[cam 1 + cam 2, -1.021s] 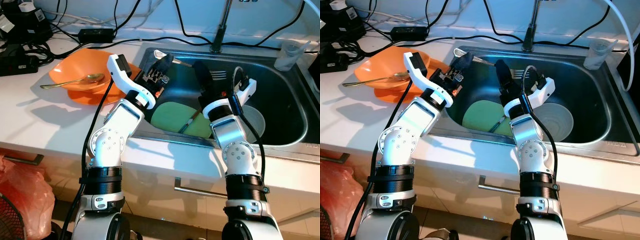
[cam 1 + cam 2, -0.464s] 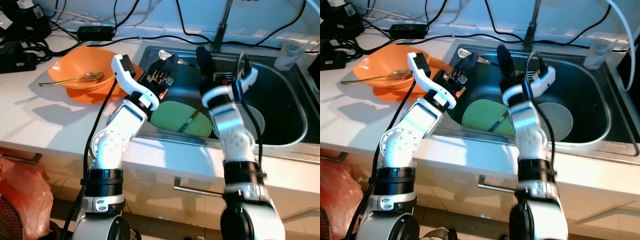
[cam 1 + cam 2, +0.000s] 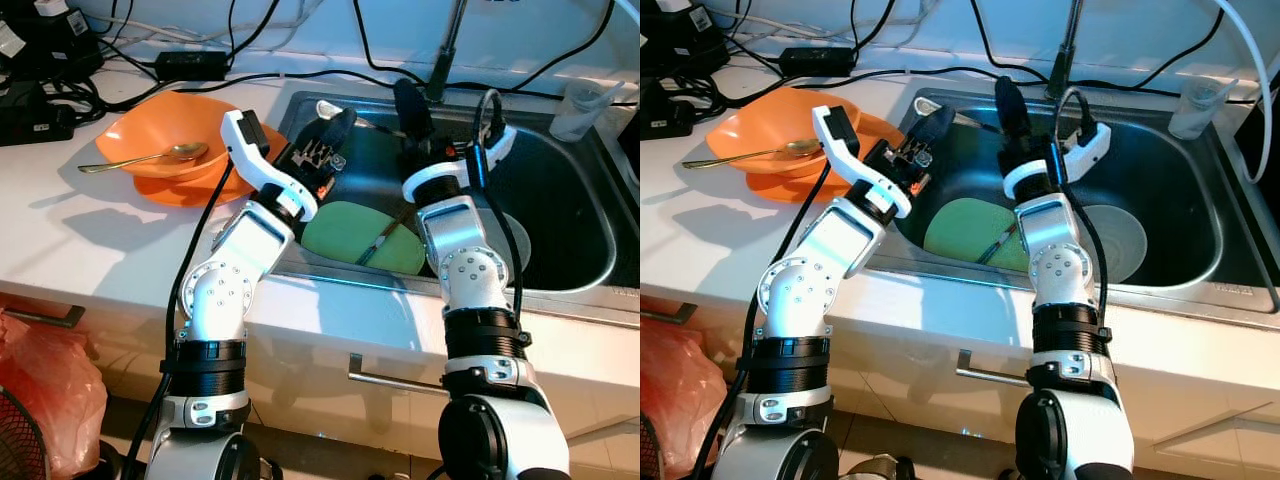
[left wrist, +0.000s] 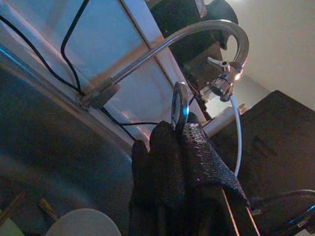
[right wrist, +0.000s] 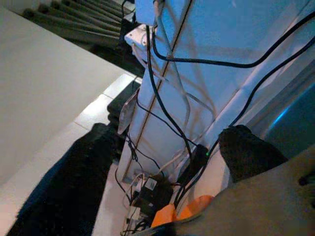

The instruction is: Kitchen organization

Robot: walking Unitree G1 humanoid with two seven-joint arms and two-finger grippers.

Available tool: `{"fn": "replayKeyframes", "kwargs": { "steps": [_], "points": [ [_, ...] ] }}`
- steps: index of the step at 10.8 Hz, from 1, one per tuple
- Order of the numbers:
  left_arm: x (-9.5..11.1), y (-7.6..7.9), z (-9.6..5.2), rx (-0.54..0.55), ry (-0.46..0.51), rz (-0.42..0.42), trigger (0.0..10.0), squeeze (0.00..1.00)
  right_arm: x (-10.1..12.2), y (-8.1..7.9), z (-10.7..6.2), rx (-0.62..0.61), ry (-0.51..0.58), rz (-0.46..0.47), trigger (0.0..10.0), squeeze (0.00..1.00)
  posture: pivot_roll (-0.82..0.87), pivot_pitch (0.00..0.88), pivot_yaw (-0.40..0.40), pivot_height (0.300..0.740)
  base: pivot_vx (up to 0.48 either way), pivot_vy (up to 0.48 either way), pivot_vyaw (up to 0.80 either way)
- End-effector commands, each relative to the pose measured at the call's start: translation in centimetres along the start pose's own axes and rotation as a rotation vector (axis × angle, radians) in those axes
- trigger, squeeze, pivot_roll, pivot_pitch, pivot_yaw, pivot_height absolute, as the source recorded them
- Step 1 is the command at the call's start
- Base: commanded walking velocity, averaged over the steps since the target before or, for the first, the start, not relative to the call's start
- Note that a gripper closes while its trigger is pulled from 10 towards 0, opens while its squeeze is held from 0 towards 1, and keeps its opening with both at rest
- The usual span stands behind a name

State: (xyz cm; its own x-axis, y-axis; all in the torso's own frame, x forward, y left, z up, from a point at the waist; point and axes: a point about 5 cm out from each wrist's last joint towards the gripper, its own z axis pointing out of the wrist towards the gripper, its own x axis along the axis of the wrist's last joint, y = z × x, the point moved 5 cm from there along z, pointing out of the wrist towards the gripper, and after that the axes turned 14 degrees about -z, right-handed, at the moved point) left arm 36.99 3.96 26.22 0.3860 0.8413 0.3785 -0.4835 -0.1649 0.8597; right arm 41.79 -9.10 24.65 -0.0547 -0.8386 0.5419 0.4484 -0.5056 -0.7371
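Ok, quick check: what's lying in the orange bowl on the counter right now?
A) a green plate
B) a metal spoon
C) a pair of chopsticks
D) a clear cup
B. A metal spoon rests in the orange bowl on the counter, its handle running out over the rim; the green plate and the chopsticks lie in the sink.

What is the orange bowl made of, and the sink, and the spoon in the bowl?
The orange bowl looks like smooth plastic: bright, even colour, soft shine. The sink seems brushed stainless steel: grey, dull reflections. The spoon looks like gold-coloured metal, though I can't be sure.
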Motion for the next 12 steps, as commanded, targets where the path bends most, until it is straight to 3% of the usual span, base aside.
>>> {"fn": "replayKeyframes", "kwargs": {
  "steps": [1, 12],
  "points": [
    [-2.0, 0.6, 0.3, -0.028, -0.016, -0.088, 0.0, 0.0, -1.2, -2.1, 0.8, 0.042, -0.002, 0.07, 0.0, 0.0, 0.0, 0.097, 0.0, 0.74, 0.0, 0.0, 0.0],
    [-2.3, 0.2, 0.1, -0.015, -0.015, -0.094, 0.0, 0.0, -1.3, -0.9, 0.4, 0.008, -0.012, 0.069, 0.0, 0.0, 0.0, 0.096, -0.008, 0.74, 0.0, 0.0, 0.0]
  ]
}}
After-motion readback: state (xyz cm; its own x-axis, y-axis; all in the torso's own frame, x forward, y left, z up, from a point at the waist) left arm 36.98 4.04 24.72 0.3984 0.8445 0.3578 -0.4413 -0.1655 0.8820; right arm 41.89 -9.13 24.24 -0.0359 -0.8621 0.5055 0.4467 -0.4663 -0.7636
